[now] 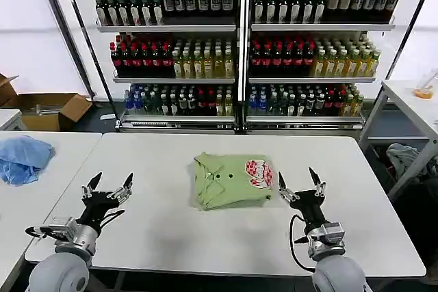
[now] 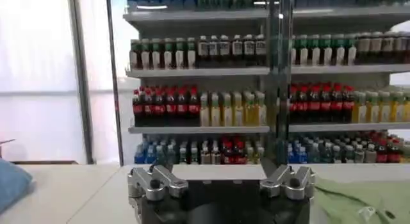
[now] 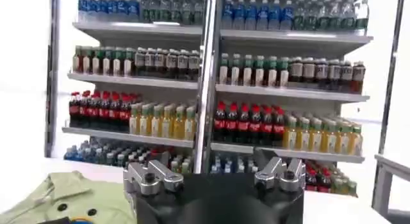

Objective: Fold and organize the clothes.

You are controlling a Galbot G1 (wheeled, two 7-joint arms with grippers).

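The light green shirt (image 1: 231, 179) lies folded into a compact rectangle at the middle of the white table (image 1: 171, 230), its small buttons and red-and-white round print facing up. A corner of it shows in the left wrist view (image 2: 359, 203) and in the right wrist view (image 3: 70, 196). My left gripper (image 1: 109, 184) is raised over the table's front left, open and holding nothing. My right gripper (image 1: 299, 178) hovers open just off the shirt's right edge, apart from it. Both point toward the shelves.
A crumpled light blue cloth (image 1: 24, 157) lies on the neighbouring table at left. Shelves of bottles (image 1: 239, 46) stand behind the table. A cardboard box (image 1: 48, 109) sits on the floor at left, another table (image 1: 410, 100) at right.
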